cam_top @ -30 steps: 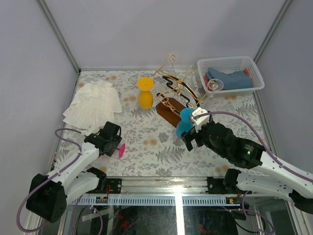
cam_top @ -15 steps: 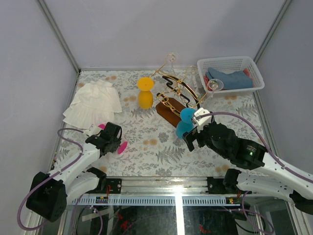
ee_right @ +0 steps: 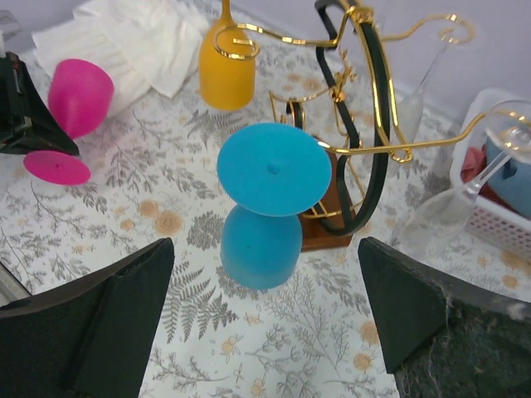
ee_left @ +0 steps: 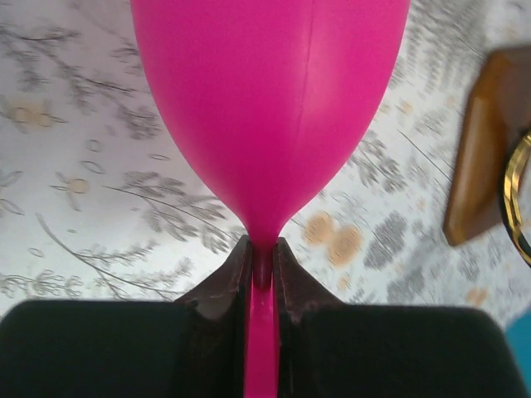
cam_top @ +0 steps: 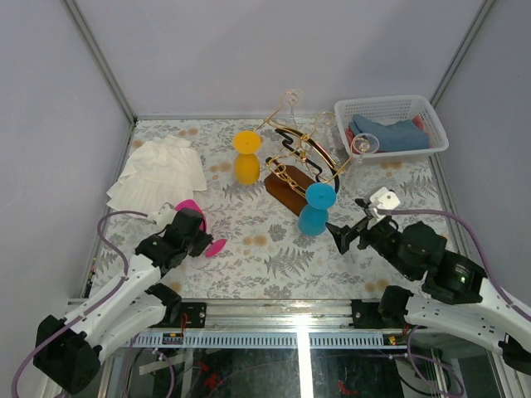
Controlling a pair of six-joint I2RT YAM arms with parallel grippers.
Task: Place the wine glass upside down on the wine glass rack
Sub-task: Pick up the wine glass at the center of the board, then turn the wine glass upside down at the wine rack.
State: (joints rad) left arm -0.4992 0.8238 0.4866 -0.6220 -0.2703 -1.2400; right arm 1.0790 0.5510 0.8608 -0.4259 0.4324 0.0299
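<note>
Clamps left gripper (ee_left: 264,269) narrowly on pink wine glass (ee_left: 270,108) stem, bottom centre; spreads right gripper (ee_right: 265,315) wide, touching nothing.

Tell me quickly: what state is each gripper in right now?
Left gripper: closed on the stem of the pink wine glass.
Right gripper: open, holding nothing.

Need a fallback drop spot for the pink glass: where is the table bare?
Widest bare patch: front centre, between the pink wine glass in the left gripper and the blue glass. Smaller one between the white cloth and the yellow glass. Crowded around the wine glass rack, up to the white basket.
</note>
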